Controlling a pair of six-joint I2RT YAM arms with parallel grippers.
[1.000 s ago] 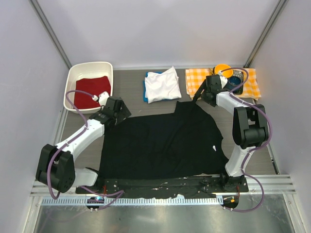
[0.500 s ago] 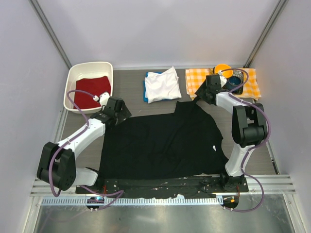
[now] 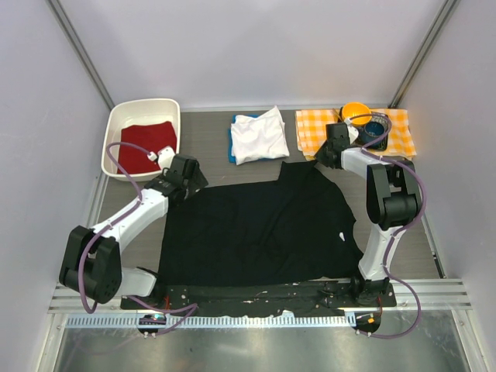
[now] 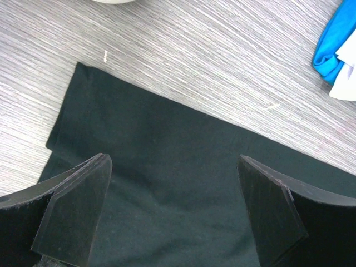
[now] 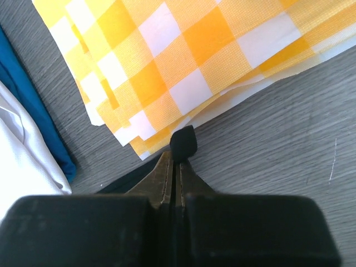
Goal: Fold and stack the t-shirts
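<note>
From above, the black t-shirt (image 3: 260, 229) lies spread flat across the middle of the bench (image 3: 209, 147), opened out for folding. At the back, the white t-shirt (image 3: 260, 133) sits folded on the blue t-shirt (image 3: 231, 147), the stack already begun. The left claw (image 3: 194, 178) hovers at the shirt's far-left corner. The right claw (image 3: 319, 157) is down at the far-right corner, just beside the checked cloth (image 3: 310, 128).

Over to the left wrist: the claw is spread wide, one finger (image 4: 78, 211) on each side of the dark cloth and nothing held. The shirt's corner lies flat just ahead, so it looks lined up for a grab.

Now the right wrist: the jaws are pressed tight together with a small nub of black fabric at their tips, so I'd call that a pinch on the shirt's edge. The checked cloth lies right in front but looks free of the grip. With only one corner gripped, the fold likely waits on the left.
</note>
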